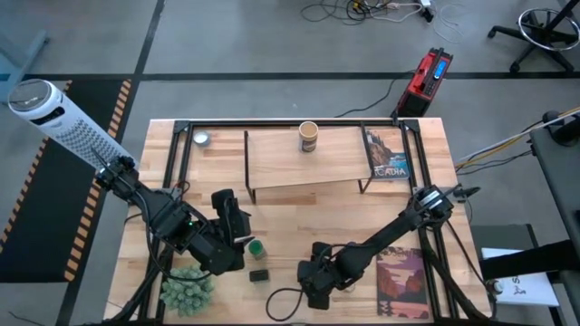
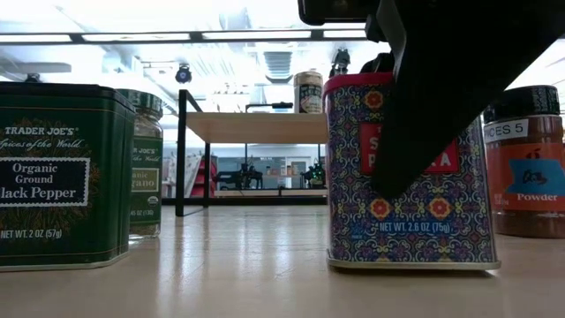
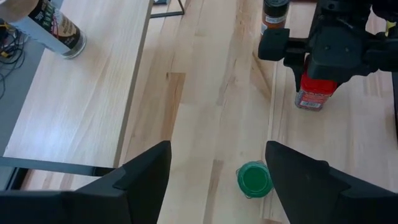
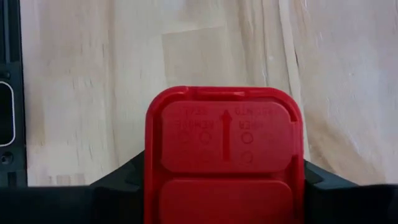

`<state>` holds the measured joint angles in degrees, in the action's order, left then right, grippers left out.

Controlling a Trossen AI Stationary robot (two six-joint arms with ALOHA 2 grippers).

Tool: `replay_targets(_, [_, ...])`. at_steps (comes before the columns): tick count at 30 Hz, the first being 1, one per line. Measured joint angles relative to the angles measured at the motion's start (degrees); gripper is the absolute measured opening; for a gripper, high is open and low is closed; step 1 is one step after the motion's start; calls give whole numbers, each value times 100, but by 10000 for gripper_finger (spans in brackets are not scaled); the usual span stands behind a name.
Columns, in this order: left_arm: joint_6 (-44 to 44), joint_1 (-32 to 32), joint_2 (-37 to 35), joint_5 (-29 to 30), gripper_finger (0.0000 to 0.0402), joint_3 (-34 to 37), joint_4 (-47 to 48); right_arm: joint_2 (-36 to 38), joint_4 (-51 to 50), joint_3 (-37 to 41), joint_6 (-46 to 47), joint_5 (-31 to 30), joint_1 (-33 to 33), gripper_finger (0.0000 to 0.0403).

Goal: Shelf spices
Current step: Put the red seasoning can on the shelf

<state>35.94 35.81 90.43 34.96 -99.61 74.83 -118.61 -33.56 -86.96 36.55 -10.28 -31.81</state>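
From above, my right gripper hangs low over the near part of the pale wooden tabletop, just left of a flat picture-cover book; what it covers is hidden here. My left gripper sits to the left, with the green-lidded jar just beside its tips and the small dark square tin a little nearer the table's front edge. On the low black-framed shelf with its pale board stands a tan cylinder, and a second book lies at the shelf's right end. A fuzzy green plant ball rests at the front left.

At table height, the blue-patterned square tin with a red label stands upright on the wood, one of my dark fingers lying against its face. A dark-lidded brown jar stands just right of it.

From my left wrist, my two fingers are spread apart and empty, the green lid on the table between them (not touched).

From my right wrist, the tin's red lid fills the gap, my fingers at both its sides: I have not closed on it.
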Motion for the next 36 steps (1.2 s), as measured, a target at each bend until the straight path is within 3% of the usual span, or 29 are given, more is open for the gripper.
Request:
replay_targets(6, [0,0,0,-2,252,0,0,27,-45,-26,-55,17,0,196])
replay_targets(17, [17,0,0,-4,249,0,0,138,-209,-380,-734,-24,111,187])
replay_targets(36, [222,-1,0,-4,256,2,201,149,-2631,-2232,-2311,-1187,273,197])
